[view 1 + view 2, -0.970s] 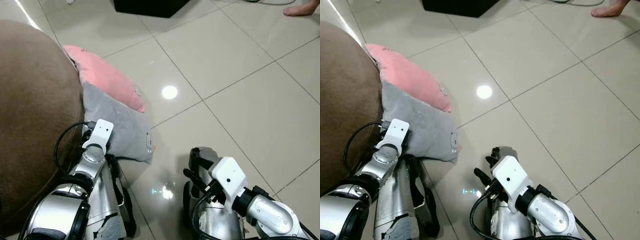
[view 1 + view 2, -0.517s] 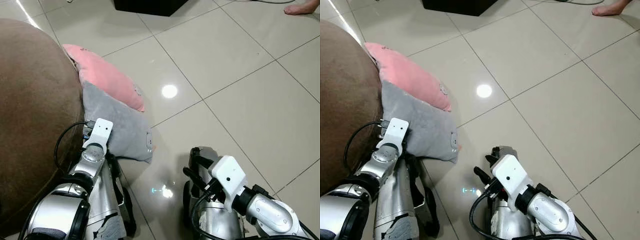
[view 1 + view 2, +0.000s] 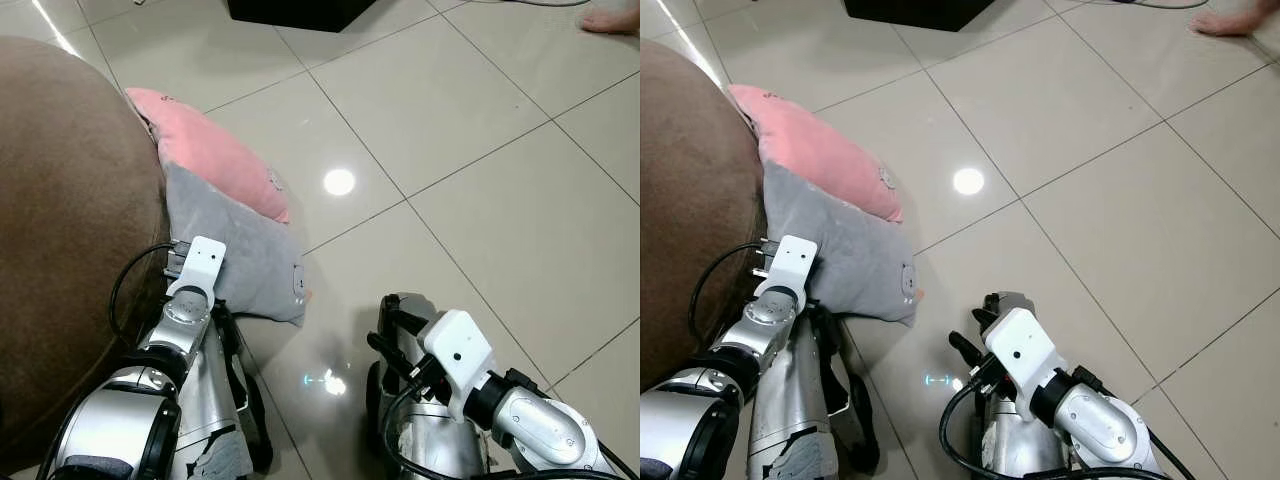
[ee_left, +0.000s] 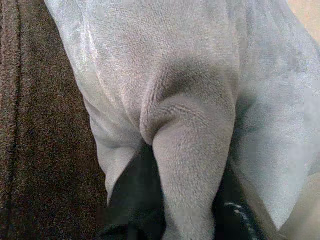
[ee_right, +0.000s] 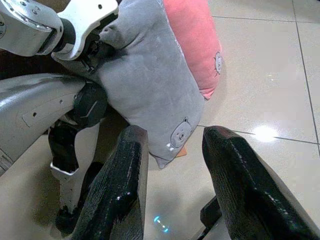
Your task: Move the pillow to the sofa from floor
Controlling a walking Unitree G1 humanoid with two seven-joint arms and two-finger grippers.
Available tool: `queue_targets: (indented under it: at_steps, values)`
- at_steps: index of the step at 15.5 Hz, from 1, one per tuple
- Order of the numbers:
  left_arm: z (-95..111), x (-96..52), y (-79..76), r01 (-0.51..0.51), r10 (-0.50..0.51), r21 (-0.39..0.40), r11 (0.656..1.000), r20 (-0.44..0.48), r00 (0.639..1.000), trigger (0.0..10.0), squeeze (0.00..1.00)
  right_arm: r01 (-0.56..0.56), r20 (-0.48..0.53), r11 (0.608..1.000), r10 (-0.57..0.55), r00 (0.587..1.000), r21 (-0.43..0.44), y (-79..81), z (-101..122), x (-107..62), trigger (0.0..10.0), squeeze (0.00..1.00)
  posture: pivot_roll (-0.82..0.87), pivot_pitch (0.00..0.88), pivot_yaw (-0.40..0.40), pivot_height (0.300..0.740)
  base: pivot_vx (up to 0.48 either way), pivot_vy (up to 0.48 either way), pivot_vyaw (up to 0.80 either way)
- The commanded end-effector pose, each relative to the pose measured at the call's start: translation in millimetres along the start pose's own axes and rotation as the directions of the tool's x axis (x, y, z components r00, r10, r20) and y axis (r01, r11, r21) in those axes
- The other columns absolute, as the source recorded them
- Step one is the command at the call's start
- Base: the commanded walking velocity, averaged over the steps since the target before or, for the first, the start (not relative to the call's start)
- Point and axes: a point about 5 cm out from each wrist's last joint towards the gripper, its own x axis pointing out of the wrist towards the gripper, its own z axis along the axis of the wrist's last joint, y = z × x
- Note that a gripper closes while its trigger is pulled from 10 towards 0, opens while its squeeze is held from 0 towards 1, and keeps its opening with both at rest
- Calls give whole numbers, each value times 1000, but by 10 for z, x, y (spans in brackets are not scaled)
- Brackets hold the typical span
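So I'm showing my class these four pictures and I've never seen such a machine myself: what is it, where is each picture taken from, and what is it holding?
It is a walking humanoid robot with two silver arms. Two pictures come from cameras in its head, looking down at a tiled floor. The other two come from cameras on its wrists. A pink and a grey pillow lean against a brown sofa. The left pincer has pinched a fold of the grey pillow; the left wrist picture shows that fold close up. The right pincer is open, holding nothing, low over the floor beside the pillows. A person's bare foot shows at the far edge.

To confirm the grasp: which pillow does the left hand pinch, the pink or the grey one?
The grey pillow; the left hand pinches its fold. The pink pillow lies beyond.
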Motion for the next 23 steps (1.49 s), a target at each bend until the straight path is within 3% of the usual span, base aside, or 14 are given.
queue_targets:
  at_steps: [1,9,11,14,15,17,20,21,22,23]
  values:
    - [-184,-35,-50,31,-32,-8,999,-71,997,0,0,-7,-28,1000,8,1000,25,30,-58,0,10000,0,-162,341,-5,506,0,0,0]
    - [-26,-19,-119,87,-88,-120,989,4,996,0,0,56,-23,998,-55,998,33,-35,-96,10,10000,0,-146,293,6,506,0,0,0]
    - [82,-11,-146,128,-119,-211,969,54,991,0,0,103,-9,994,-102,995,46,-63,-100,8,10000,0,-134,258,17,506,0,0,0]
    - [341,-13,-176,233,-176,-349,908,187,966,0,0,217,3,975,-218,976,40,-141,-121,12,10000,0,-119,190,33,506,0,0,0]
    - [509,-41,-191,315,-219,-379,870,275,936,0,0,287,4,957,-288,958,44,-185,-129,-7,10000,0,-109,171,30,506,0,0,0]
    - [903,-227,-169,477,-292,-337,812,473,831,0,0,426,8,903,-427,904,55,-250,-161,-73,10000,0,-79,126,26,506,0,0,0]
    - [1370,-569,-14,636,-326,-266,724,681,655,0,0,595,21,761,-620,784,257,-430,-101,-148,10000,0,-59,76,18,511,0,0,0]
    - [1422,-611,-1,643,-330,-241,727,699,634,0,0,609,33,746,-639,768,268,-446,-77,-145,10000,0,-60,72,19,516,0,0,0]
    - [1498,-700,22,651,-330,-218,727,721,610,1216,0,635,49,723,-669,742,272,-478,-32,-112,10000,0,-71,51,26,526,0,0,0]
    - [1525,-751,14,654,-340,-217,725,713,613,10000,0,652,65,704,-692,719,281,-499,20,-90,10000,0,-72,44,26,536,0,0,0]
